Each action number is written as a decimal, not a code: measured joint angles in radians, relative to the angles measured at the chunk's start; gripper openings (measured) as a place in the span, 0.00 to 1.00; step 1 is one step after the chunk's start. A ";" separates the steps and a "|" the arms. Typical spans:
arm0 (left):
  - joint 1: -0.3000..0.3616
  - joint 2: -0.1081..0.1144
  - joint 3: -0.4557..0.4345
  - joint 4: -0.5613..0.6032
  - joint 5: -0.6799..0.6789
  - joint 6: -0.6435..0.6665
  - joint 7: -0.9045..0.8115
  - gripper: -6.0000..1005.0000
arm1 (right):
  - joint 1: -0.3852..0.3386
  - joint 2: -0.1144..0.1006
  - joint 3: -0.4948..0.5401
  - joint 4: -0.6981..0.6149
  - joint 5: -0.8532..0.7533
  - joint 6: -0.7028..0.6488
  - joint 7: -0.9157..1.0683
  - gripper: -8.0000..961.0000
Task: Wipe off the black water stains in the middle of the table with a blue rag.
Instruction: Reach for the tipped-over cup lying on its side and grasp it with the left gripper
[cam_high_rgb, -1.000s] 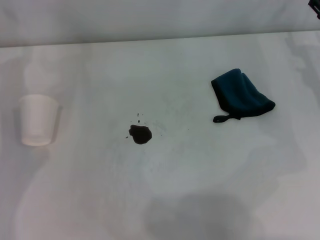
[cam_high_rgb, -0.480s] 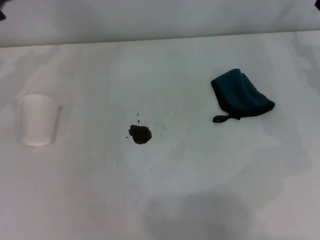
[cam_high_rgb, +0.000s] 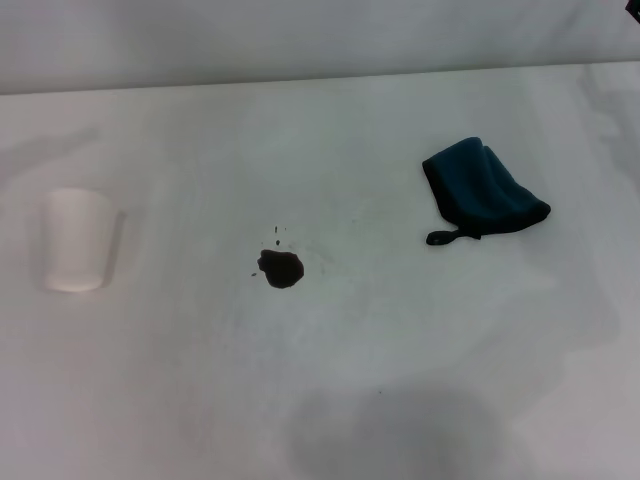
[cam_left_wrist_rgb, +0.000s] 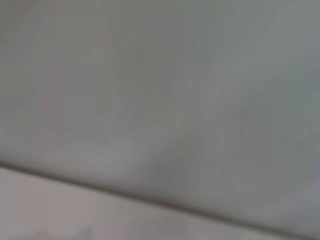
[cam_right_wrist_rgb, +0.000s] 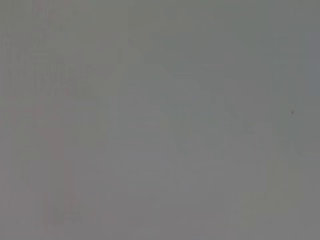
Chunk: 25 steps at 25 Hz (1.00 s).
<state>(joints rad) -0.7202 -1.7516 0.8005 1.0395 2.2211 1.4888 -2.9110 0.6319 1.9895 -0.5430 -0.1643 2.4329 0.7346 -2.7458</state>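
The black water stains (cam_high_rgb: 281, 268) are a small dark blotch near the middle of the white table (cam_high_rgb: 330, 400), with a few tiny specks just beyond it. The blue rag (cam_high_rgb: 483, 188) lies folded on the table to the right and farther back, its dark loop tag pointing toward the stain side. It lies apart from the stains. Only a small dark part of the right gripper shows at the top right corner of the head view. The left wrist view and the right wrist view show only plain grey-white surface, with none of the task's things.
A white paper cup (cam_high_rgb: 75, 240) stands at the left of the table. The table's far edge (cam_high_rgb: 320, 78) meets a pale wall behind.
A small dark part of an arm seen at the top left corner of the head view has left the view. The rag, the stains and the cup have not moved.
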 joint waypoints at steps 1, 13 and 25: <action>-0.022 0.016 -0.002 0.008 0.034 0.060 -0.016 0.87 | 0.001 0.000 0.000 0.000 0.000 0.000 0.000 0.91; -0.139 0.029 0.042 -0.003 0.251 0.330 -0.074 0.87 | 0.012 0.012 -0.002 -0.004 0.000 0.007 0.001 0.91; -0.132 -0.020 0.084 -0.101 0.276 0.283 -0.040 0.87 | 0.013 0.020 -0.006 0.004 0.000 0.008 0.002 0.91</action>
<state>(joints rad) -0.8522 -1.7716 0.8849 0.9382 2.4969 1.7719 -2.9511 0.6448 2.0097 -0.5489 -0.1600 2.4328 0.7424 -2.7443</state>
